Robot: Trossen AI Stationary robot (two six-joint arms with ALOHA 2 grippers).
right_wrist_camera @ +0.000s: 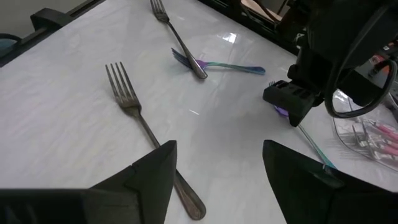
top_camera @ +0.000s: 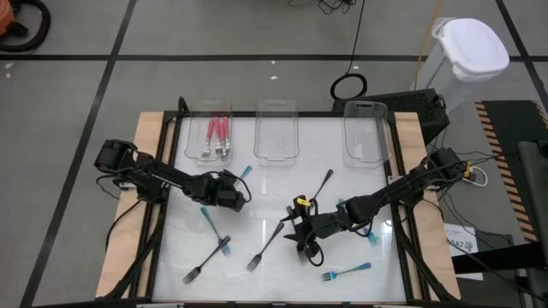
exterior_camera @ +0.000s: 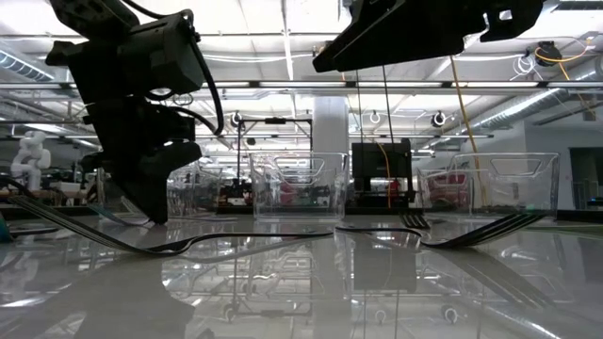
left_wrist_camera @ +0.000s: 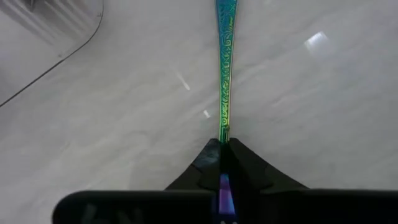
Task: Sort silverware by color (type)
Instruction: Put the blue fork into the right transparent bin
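Silverware sorting stands at an early stage: we count only the pink forks [top_camera: 217, 135] filed, lying together in the left tray [top_camera: 190, 128], while the middle tray [top_camera: 276, 130] and right tray [top_camera: 363, 130] hold nothing that we can see. Our left pincer [top_camera: 236, 190] has closed on the handle of a teal fork [left_wrist_camera: 224, 68], low over the counter [top_camera: 265, 188] just in front of the left tray; the wrist view shows the slim iridescent handle, patterned in blue-green and yellow, running straight out from the shut fingertips. Our right pincer [right_wrist_camera: 214, 168] hovers open, holding nothing, above a dark fork [right_wrist_camera: 147, 130] near the counter's middle. Left to sort, by our judgement, is most of the lot: dark forks [top_camera: 265, 248] and teal ones [top_camera: 347, 272] lie scattered, some crossed, across the front half of the counter. The forks are thin, with four metal tines and narrow handles; the dark ones look dull metallic. The trays are clear rectangular plastic with rounded corners. The counter is white, glossy and faintly veined, mirroring the forks in the low view.
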